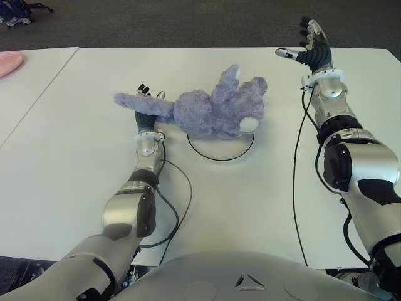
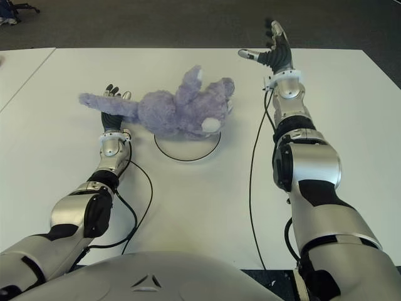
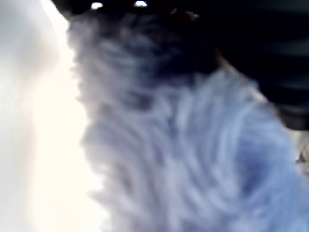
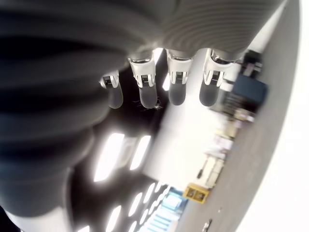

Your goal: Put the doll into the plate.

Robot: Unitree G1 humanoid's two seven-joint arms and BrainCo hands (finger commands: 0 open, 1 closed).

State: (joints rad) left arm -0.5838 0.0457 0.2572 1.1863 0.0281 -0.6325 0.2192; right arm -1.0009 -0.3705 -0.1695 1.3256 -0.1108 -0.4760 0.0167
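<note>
A white table point(image 1: 263, 200) carries a white plate point(image 1: 220, 145) with a dark rim near its middle. A purple plush doll point(image 1: 210, 111) lies partly over the plate's far edge. A 2nd table point(image 1: 25, 94) adjoins on the left, with a pink object point(image 1: 9, 63) on it.

Both arms are shiny silver with black joints. A thin black cable runs along each one. The left hand point(image 1: 145, 119) and right hand point(image 1: 311, 47) are black (with silver parts).
</note>
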